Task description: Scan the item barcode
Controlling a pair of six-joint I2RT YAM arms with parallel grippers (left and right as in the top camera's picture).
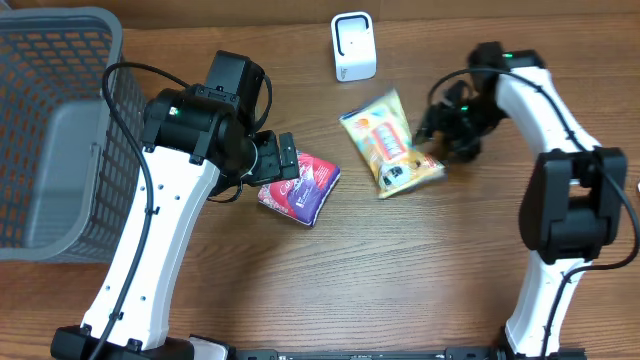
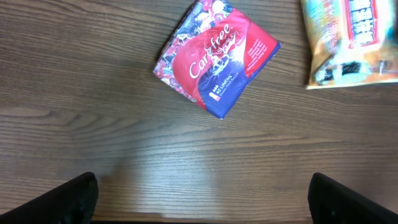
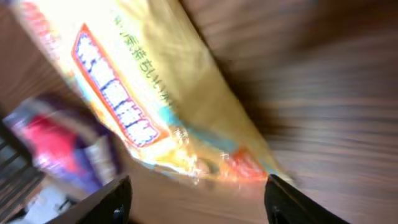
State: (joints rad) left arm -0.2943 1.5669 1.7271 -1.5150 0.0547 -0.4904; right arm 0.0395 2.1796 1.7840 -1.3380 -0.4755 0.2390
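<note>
A yellow snack bag (image 1: 390, 140) is in motion over the wooden table, just left of my right gripper (image 1: 447, 140). In the right wrist view the bag (image 3: 155, 93) is blurred and lies beyond the fingertips; my right gripper (image 3: 199, 202) is open with only table between its fingers. A red and purple Carefree pack (image 1: 300, 187) lies near the table's middle. My left gripper (image 1: 283, 160) hovers at the pack's left edge. In the left wrist view the pack (image 2: 214, 59) lies ahead of my left gripper (image 2: 202, 199), which is wide open and empty. The white scanner (image 1: 353, 46) stands at the back.
A grey mesh basket (image 1: 55, 130) fills the left side of the table. The yellow bag's corner (image 2: 351, 37) shows at the top right of the left wrist view, and the pack (image 3: 56, 143) at the left of the right wrist view.
</note>
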